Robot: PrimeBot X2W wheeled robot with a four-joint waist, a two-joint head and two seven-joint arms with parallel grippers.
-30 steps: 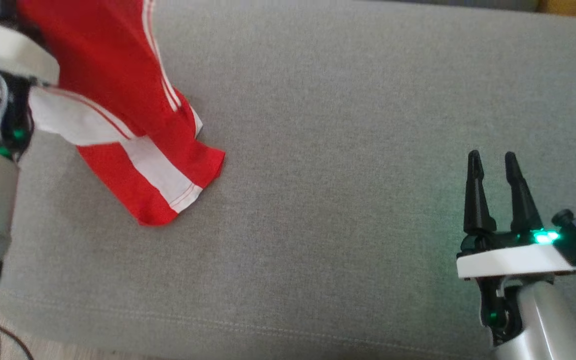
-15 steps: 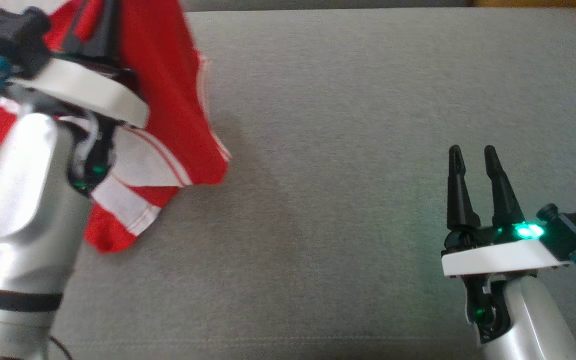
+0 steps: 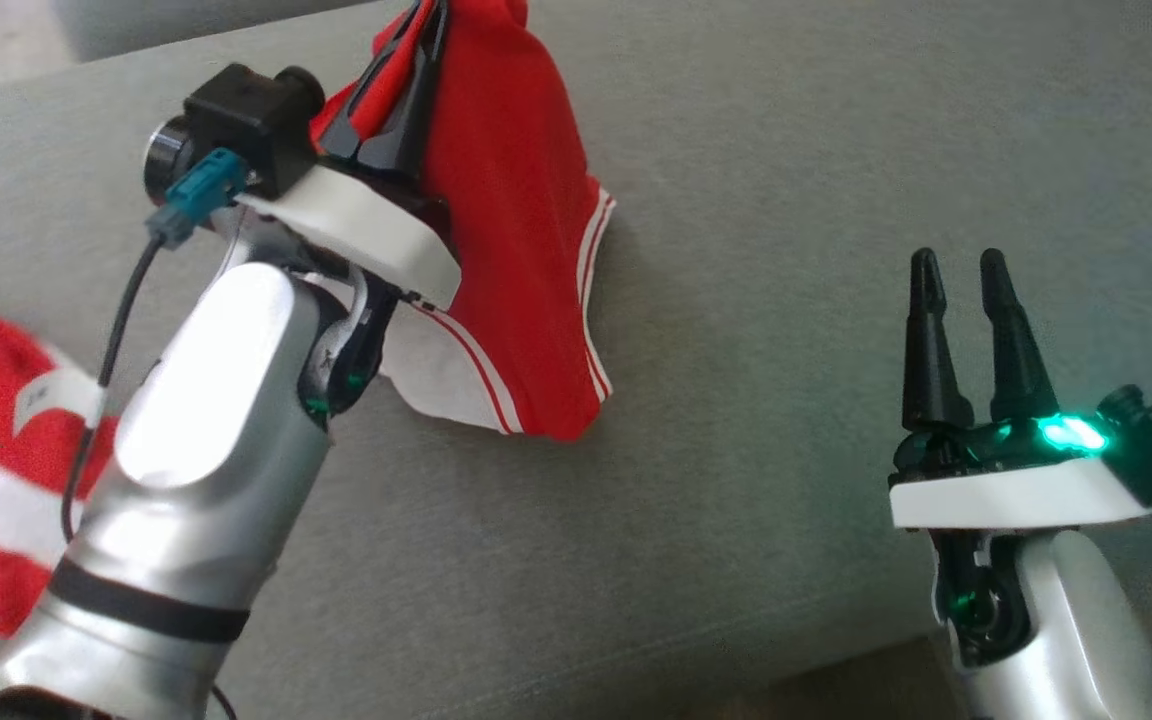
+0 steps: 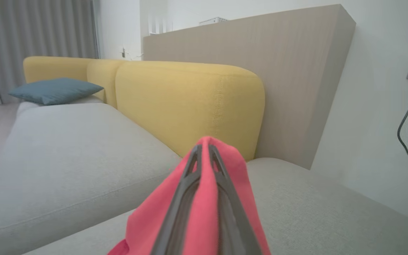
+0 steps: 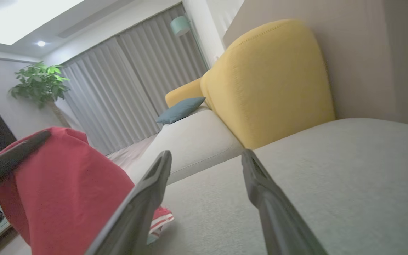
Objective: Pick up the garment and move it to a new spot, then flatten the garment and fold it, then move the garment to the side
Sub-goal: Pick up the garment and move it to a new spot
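Left gripper (image 3: 428, 20) clamped shut on a bunched fold of the red garment (image 3: 516, 230), holding it up over the left part of the grey sofa seat (image 3: 786, 150). White-striped hem hangs down to the seat. Right gripper (image 3: 958, 262) empty, fingers spread wide, low at right, well apart from the cloth.

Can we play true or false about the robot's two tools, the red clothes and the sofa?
1. The left tool is shut on the red garment. True.
2. The right tool grips the garment too. False: it is open, holds nothing and is over the grey seat.
3. The sofa's backrest is green. False: it is yellow.
4. A blue cushion lies on the sofa. True.
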